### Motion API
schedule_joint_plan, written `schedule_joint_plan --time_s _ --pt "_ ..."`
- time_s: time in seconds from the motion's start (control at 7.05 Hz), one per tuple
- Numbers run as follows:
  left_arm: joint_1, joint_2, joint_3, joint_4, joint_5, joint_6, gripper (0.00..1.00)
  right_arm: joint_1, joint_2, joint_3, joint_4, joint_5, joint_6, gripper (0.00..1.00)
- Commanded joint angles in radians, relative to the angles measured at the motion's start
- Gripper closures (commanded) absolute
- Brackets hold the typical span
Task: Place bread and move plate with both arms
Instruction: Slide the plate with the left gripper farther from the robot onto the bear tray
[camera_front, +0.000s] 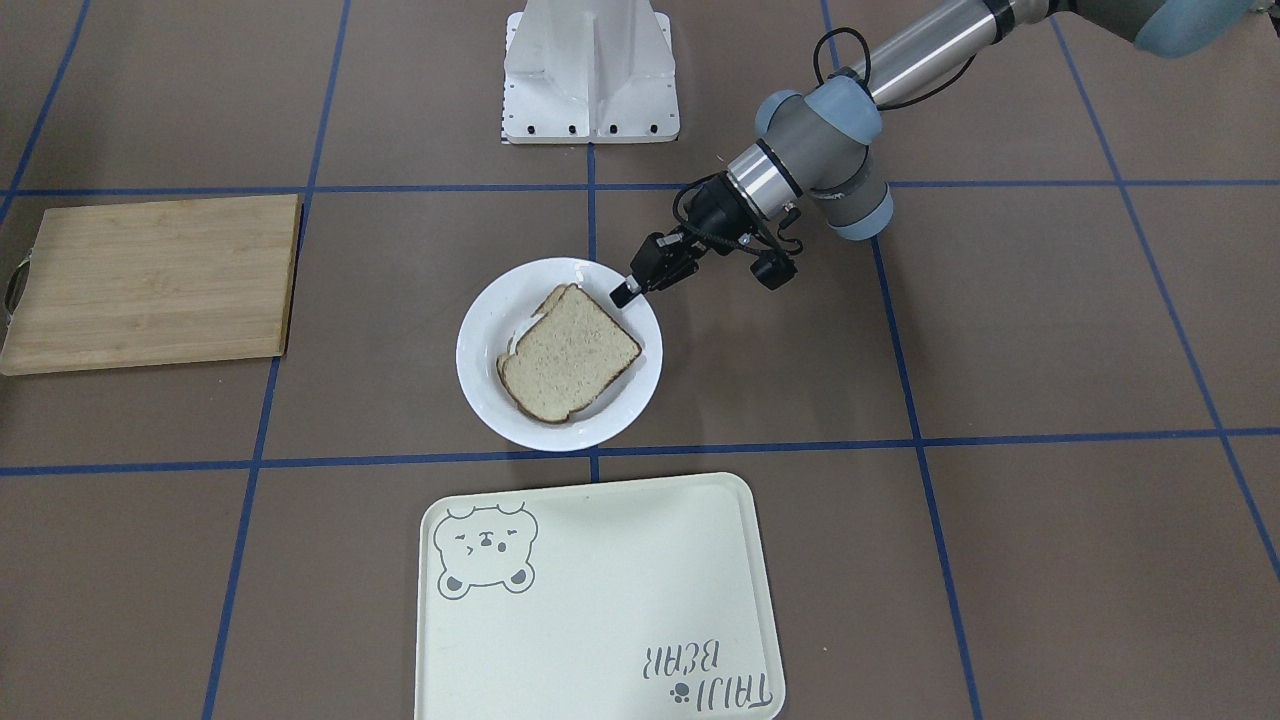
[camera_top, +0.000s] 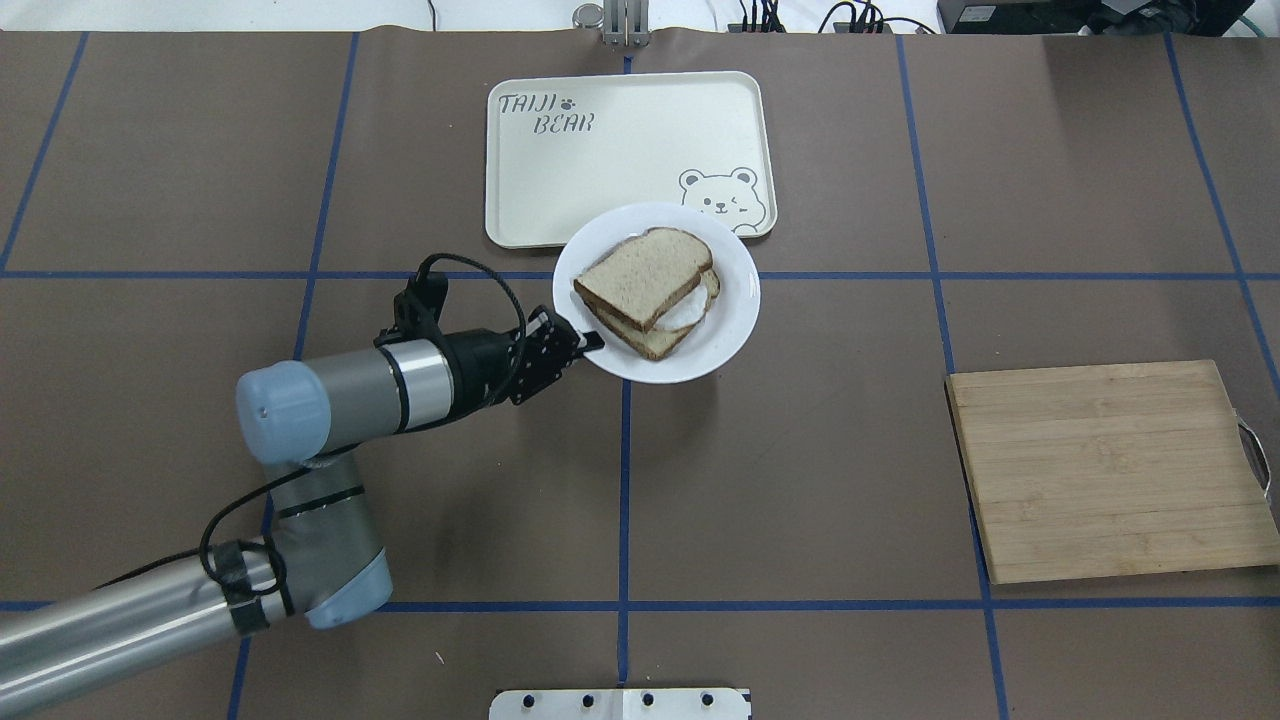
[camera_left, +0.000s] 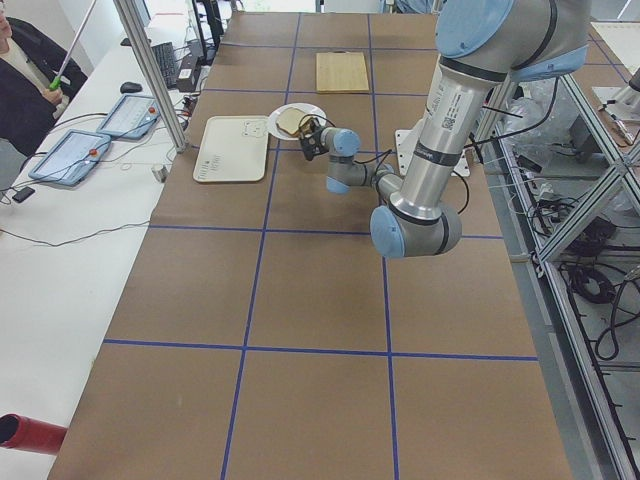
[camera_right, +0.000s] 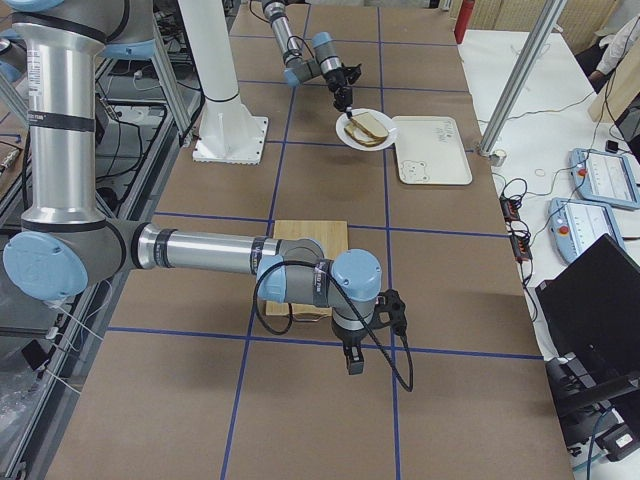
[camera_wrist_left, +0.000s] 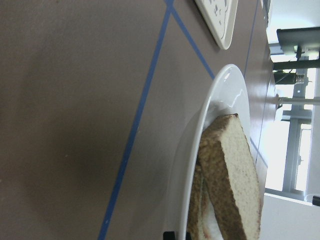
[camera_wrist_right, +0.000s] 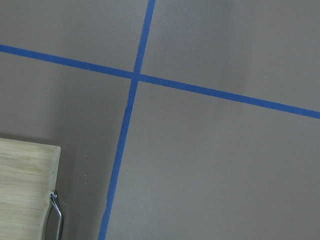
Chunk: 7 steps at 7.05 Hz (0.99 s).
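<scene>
The plain bread (camera_top: 640, 278) lies on top of a second slice with egg white (camera_top: 688, 312) showing between them, on the round white plate (camera_top: 735, 300). The plate sits just short of the tray's bear corner. My left gripper (camera_top: 585, 341) is shut on the plate's rim on the robot's side; it shows the same in the front view (camera_front: 625, 292), with the bread (camera_front: 570, 355) and plate (camera_front: 490, 340) beside it. The left wrist view shows the plate's rim (camera_wrist_left: 220, 100) and the bread (camera_wrist_left: 235, 170) edge-on. My right gripper (camera_right: 354, 365) shows only in the exterior right view, pointing down by the board; I cannot tell its state.
A cream tray (camera_top: 620, 150) with a bear drawing lies beyond the plate. A wooden cutting board (camera_top: 1110, 470) with a metal handle lies on the robot's right, its corner in the right wrist view (camera_wrist_right: 25, 190). The white robot base (camera_front: 590, 80) stands at the table's edge.
</scene>
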<state>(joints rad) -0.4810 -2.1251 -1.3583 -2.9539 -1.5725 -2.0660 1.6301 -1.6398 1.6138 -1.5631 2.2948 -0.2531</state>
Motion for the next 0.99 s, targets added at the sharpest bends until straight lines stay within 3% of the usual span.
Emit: schedule_joint_plan --time_s 0.0,0.28,0.57,0.71,0.85 --pt "-0.129 -0.166 0.236 0.065 0.006 -0.078 1.0 0.0 0.0 0.0 0.0 0.0 0.0 0.0" --pt "-0.174 -0.309 0.484 0.072 0.034 -0.08 1.0 0.0 0.0 0.0 0.0 0.0 0.002 0.0" --pt "-0.165 -0.351 0.512 0.134 0.054 -0.06 1.0 0.0 0.0 0.0 0.0 0.0 0.002 0.0" --pt "-0.144 -0.351 0.504 0.136 0.052 0.01 0.74 0.0 0.0 0.0 0.0 0.0 0.0 0.0" --pt "-0.136 -0.34 0.484 0.141 0.054 0.07 0.13 0.0 0.0 0.001 0.0 0.0 0.0 0.0"
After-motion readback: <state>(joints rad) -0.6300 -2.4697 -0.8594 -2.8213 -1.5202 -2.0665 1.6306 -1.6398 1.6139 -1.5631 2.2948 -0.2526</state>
